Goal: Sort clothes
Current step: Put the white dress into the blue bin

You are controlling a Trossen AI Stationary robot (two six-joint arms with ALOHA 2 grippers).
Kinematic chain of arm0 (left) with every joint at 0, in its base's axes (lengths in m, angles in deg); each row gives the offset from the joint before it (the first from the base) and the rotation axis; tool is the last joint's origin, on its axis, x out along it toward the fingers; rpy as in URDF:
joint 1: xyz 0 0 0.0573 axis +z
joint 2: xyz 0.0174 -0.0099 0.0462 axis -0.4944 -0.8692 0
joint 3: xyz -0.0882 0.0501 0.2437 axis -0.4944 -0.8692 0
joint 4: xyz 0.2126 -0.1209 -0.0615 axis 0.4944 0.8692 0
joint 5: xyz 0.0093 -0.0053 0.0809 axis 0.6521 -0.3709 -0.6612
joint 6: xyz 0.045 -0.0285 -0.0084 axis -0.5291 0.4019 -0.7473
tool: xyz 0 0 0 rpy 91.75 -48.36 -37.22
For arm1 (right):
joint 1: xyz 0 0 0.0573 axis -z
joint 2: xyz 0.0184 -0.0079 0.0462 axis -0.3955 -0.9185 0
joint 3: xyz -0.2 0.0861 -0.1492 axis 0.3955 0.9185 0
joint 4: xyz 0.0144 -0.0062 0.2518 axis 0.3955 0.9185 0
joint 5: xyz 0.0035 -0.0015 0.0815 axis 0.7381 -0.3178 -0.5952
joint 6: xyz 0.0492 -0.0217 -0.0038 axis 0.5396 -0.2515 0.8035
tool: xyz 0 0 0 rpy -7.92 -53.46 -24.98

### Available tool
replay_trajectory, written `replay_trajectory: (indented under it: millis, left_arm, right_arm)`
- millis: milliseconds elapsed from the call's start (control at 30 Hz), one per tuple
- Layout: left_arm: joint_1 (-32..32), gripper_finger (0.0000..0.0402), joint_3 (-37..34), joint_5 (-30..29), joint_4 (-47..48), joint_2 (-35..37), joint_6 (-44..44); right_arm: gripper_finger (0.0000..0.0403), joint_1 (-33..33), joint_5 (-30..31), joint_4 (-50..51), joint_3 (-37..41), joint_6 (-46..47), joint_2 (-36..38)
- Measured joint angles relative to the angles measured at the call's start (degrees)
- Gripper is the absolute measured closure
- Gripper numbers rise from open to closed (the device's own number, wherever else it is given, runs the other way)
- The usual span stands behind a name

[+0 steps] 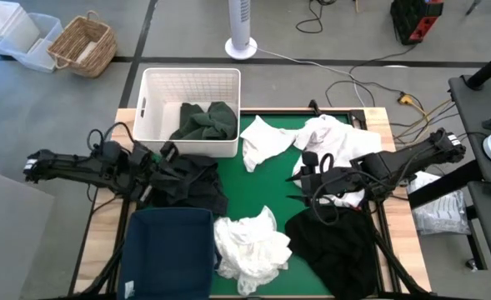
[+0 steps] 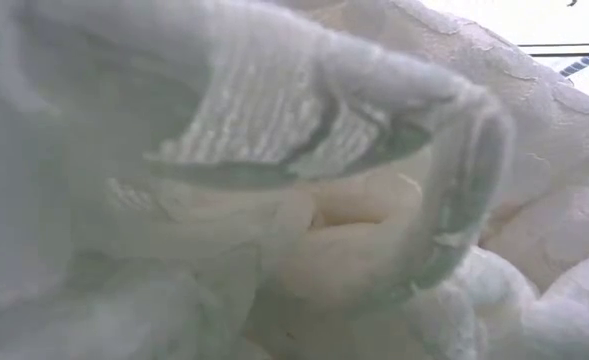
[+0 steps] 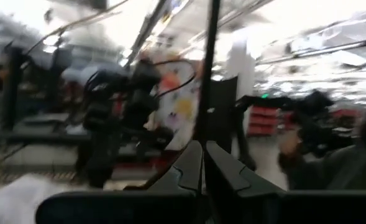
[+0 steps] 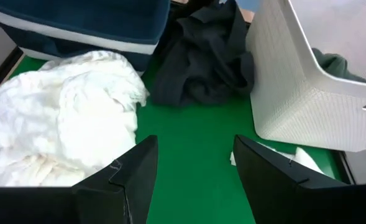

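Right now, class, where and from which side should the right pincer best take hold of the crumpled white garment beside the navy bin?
Probably the raised fold at the crest of the white garment, approached from above. It lies bunched in a heap, so its ridges stand up for pinching. The open right pincer is nearest, with bare green mat between them.

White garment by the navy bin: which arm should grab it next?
Right. Its gripper has open jaws facing the white garment across bare green mat; the left gripper is shut, pointing away.

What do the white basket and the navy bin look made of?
The white basket looks like rigid moulded plastic: its walls stand straight and carry a fine lattice pattern, matte in the right wrist view. The navy bin looks like soft fabric with a pale band, probably woven cloth, though the weave cannot be made out.
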Motion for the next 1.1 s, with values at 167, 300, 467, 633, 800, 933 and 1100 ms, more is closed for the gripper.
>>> replay_trajectory:
  millis: [167, 300, 467, 633, 800, 933, 1100]
  left_arm:
    - [-5.6, 0.0401, 7.1, -14.5, 15.2, -5.2, -1.2]
    - [-10.2, 0.0401, 15.0, -21.6, 25.6, -10.0, -1.4]
    - [-14.0, 0.0402, 23.0, -22.3, 31.9, -15.9, -3.1]
    - [-17.1, 0.0401, 28.2, -22.4, 34.8, -21.3, -4.9]
    - [-19.4, 0.0401, 30.5, -22.4, 34.6, -26.1, -7.5]
    - [-20.4, 0.0402, 31.0, -22.4, 33.9, -29.3, -8.0]
    - [-20.5, 0.0401, 31.0, -22.4, 30.7, -33.3, -8.0]
  right_arm:
    - [0.0197, -0.1, 0.0, -3.2, 3.8, -0.4, 2.1]
    - [0.0199, -0.1, 0.0, -4.2, 5.9, 0.2, 3.8]
    - [0.0198, 0.0, 0.0, -5.2, 7.9, 0.4, 5.7]
    - [0.0198, -0.1, 0.0, -5.2, 8.2, 1.0, 6.4]
    - [0.0193, -0.1, -0.1, -5.3, 8.1, 1.3, 6.4]
    - [0.0186, -0.4, -0.1, -4.5, 8.2, 2.7, 6.3]
    - [0.0175, -2.2, -0.1, -2.0, 8.2, 5.8, 6.4]
